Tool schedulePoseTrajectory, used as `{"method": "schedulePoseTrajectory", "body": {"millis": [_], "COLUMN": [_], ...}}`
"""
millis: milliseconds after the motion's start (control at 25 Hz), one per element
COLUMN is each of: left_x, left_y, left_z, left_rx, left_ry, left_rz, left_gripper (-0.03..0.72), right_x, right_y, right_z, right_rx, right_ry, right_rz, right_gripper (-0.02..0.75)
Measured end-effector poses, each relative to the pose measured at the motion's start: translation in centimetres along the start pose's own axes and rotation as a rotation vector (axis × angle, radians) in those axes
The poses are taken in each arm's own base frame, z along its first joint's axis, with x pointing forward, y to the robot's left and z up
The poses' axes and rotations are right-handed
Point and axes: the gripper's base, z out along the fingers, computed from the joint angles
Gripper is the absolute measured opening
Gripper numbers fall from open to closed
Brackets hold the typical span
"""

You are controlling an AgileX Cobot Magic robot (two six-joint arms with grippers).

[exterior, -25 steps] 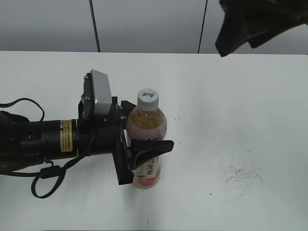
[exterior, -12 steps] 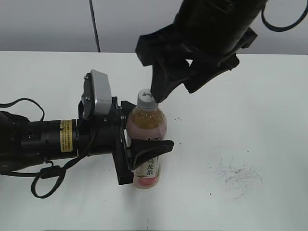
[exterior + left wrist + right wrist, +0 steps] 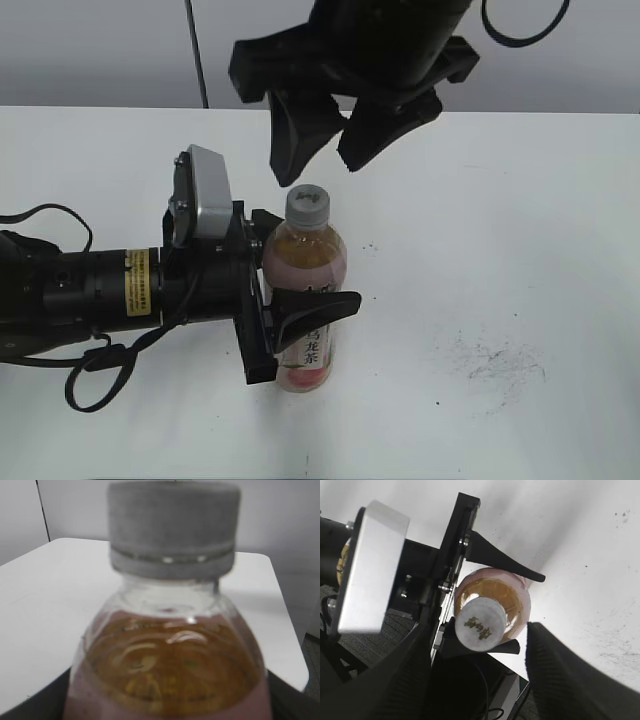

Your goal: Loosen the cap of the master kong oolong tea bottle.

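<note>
White table, one bottle clamped in left jaws, one cap — right jaws apart above

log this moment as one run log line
left gripper: shut on bottle, upright on table | right gripper: open, above cap, not touching | cap: on | step: pre-grasp
</note>
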Motion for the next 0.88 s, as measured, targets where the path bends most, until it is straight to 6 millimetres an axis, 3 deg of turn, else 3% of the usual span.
{"method": "schedulePoseTrajectory", "body": {"millis": [320, 720, 880], "left_x": [0.0, 0.0, 0.0], "left_y": [0.0, 0.0, 0.0], "left_z": [0.0, 0.0, 0.0], "left_rx": [0.000, 0.000, 0.000], "left_ry": [0.000, 0.000, 0.000], "left_rz": [0.000, 0.000, 0.000], "left_gripper": [0.446, 0.446, 0.446], "right_x": [-0.3, -0.3, -0.1], "right_y": [-0.2, -0.2, 0.7], "right_z": [2.1, 2.2, 2.4], "right_rx": [0.007, 0.032, 0.060], "right_ry": [0.049, 0.049, 0.051], "right_rz": [0.006, -0.008, -0.055], "right_gripper": [0.450, 0.450, 0.450]}}
